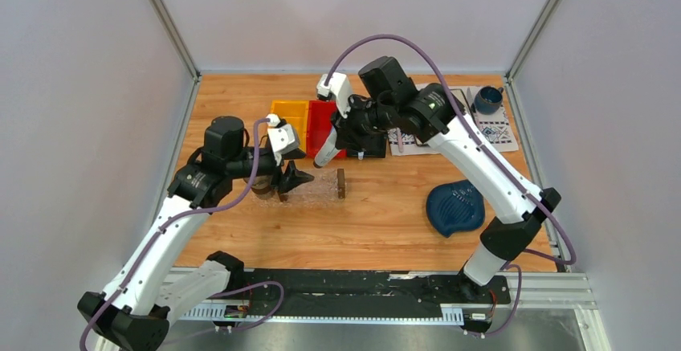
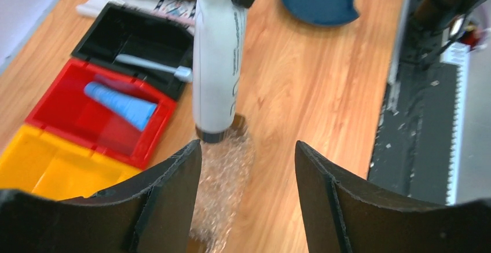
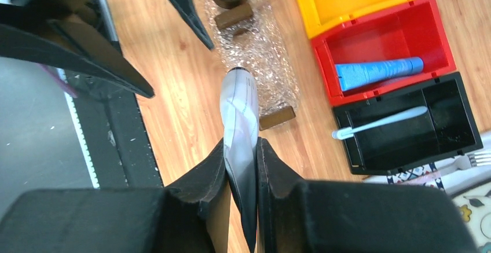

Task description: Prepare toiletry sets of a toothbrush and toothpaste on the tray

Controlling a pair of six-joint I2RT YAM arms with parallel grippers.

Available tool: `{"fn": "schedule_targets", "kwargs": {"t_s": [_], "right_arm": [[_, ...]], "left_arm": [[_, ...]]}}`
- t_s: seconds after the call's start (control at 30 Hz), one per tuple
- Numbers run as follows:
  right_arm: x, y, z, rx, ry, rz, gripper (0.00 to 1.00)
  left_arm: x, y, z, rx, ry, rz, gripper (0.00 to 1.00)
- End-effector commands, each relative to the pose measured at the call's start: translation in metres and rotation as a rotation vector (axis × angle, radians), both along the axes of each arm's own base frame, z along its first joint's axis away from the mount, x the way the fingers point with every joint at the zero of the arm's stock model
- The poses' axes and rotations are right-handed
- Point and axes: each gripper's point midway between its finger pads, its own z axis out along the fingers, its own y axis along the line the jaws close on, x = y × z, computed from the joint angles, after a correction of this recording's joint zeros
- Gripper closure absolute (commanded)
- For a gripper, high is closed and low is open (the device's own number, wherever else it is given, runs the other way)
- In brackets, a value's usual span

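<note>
From above, the left gripper (image 1: pixel 293 179) hangs over the left end of the clear, bubbly-textured rectangular tray (image 1: pixel 321 189), which has a dark brown block at each short end. Its jaws stand apart with nothing in them. The right gripper (image 1: pixel 337 144) is clamped on the white-grey toothpaste tube (image 1: pixel 325 157), which hangs cap-down by the tray's far edge, in front of the red plastic bin (image 1: pixel 321 122).

Through the left wrist camera, the two dark fingers (image 2: pixel 168 195) are spread wide and empty, and the white-grey tube's cap points down at the tray beyond them. The bright blue toothpaste tube (image 2: pixel 121 103) lies in the red bin. The slim pale blue toothbrush (image 2: pixel 151 66) lies in the black plastic bin (image 2: pixel 104 33) beside it.

Through the right wrist camera, the fingers pinch the white-grey tube at its flat crimped end. A silver fork (image 3: pixel 469 160) shows at the right edge.
</note>
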Motion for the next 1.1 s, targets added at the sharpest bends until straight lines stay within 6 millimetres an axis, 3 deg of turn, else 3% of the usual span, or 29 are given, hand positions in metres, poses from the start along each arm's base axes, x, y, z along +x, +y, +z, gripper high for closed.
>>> {"fn": "schedule_targets", "kwargs": {"t_s": [0.0, 0.27, 0.5, 0.77, 1.07], "right_arm": [[0.025, 0.005, 0.003, -0.002, -0.044, -0.086, 1.0], [0.052, 0.014, -0.028, -0.088, -0.019, -0.162, 1.0], [0.067, 0.021, -0.053, -0.155, -0.006, -0.195, 1.0], [0.063, 0.027, -0.079, -0.216, 0.033, -0.179, 1.0], [0.055, 0.03, -0.101, -0.262, 0.072, -0.158, 1.0]], "left_arm": [[0.012, 0.028, 0.002, 0.117, -0.125, 0.118, 0.32], [0.019, 0.074, -0.027, 0.28, -0.167, 0.281, 0.33], [0.017, 0.1, -0.052, 0.387, -0.164, 0.343, 0.33], [0.009, 0.115, -0.065, 0.427, -0.153, 0.378, 0.33], [0.018, 0.131, -0.07, 0.444, -0.155, 0.486, 0.33]]}}
